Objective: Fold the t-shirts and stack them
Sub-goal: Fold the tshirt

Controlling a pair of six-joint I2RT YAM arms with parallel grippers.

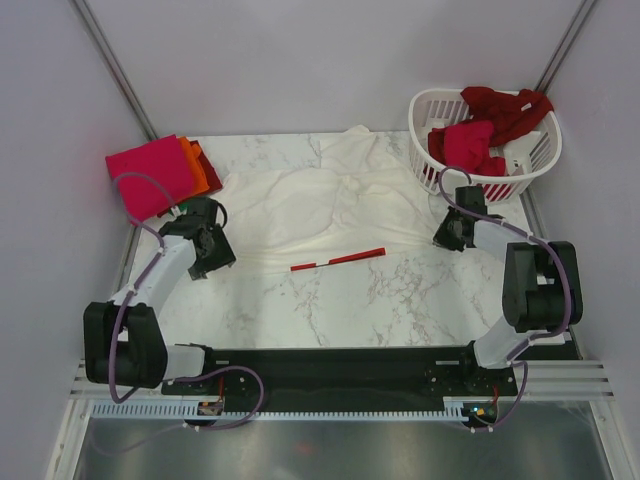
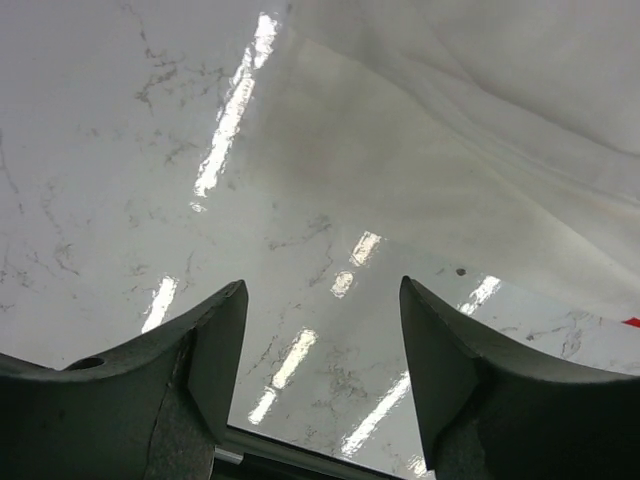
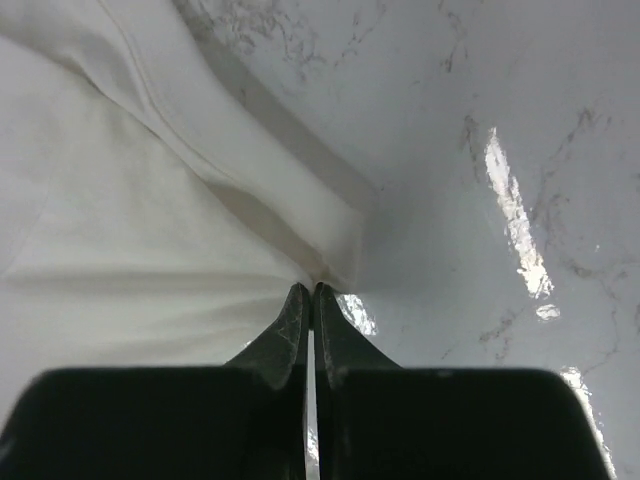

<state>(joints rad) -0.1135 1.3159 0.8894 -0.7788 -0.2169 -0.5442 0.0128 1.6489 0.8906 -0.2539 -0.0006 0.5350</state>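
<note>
A cream-white t-shirt (image 1: 330,195) lies spread and wrinkled on the marble table, at the middle back. My right gripper (image 1: 446,233) is at the shirt's right edge. In the right wrist view it (image 3: 312,291) is shut on the shirt's hem (image 3: 200,180). My left gripper (image 1: 214,254) is by the shirt's left edge. In the left wrist view it (image 2: 322,287) is open and empty above bare marble, with the shirt (image 2: 480,120) ahead of it. A folded stack sits at the back left: magenta-pink (image 1: 150,168), orange (image 1: 196,172) and dark red (image 1: 209,163).
A white slatted laundry basket (image 1: 500,186) stands at the back right and holds a crimson shirt (image 1: 468,146) and a dark red one (image 1: 505,108). A thin red strip (image 1: 338,260) of the cream shirt shows along its front edge.
</note>
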